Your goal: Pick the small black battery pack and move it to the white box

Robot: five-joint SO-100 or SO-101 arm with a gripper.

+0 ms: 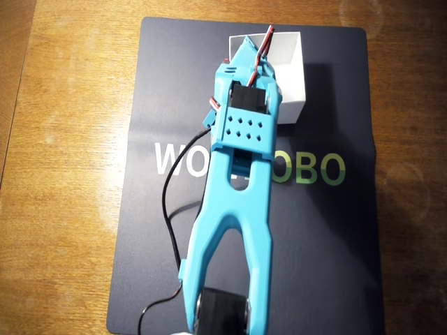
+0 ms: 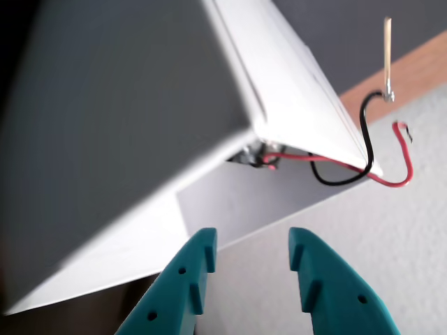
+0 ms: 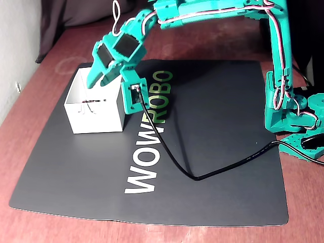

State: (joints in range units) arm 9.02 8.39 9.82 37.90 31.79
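**Hovering over the white box, claw open and empty**

Hanging above the square white cardboard box [image 3: 96, 109] with thin upright walls, at the far end of the dark mat [image 3: 212, 152] printed WOWROBO, on the brown wooden worktop [image 1: 63, 139]. Teal two-finger claw [image 2: 248, 244] spread apart in the wrist view, nothing between the fingers [image 2: 328, 279], tips just above the box rim. Small black battery pack [image 2: 246, 156] lying inside the box, mostly hidden behind a white wall; only a dark sliver showing. Thin red and black wires [image 2: 363, 171] trailing over the box edge and curling outside it. Same wires seen faintly against the near box wall in the fixed view [image 3: 90, 103]. From overhead, teal arm [image 1: 234, 202] covering much of the box [image 1: 297, 77]; pack not visible there. Black cable [image 3: 202, 174] looping across the mat.
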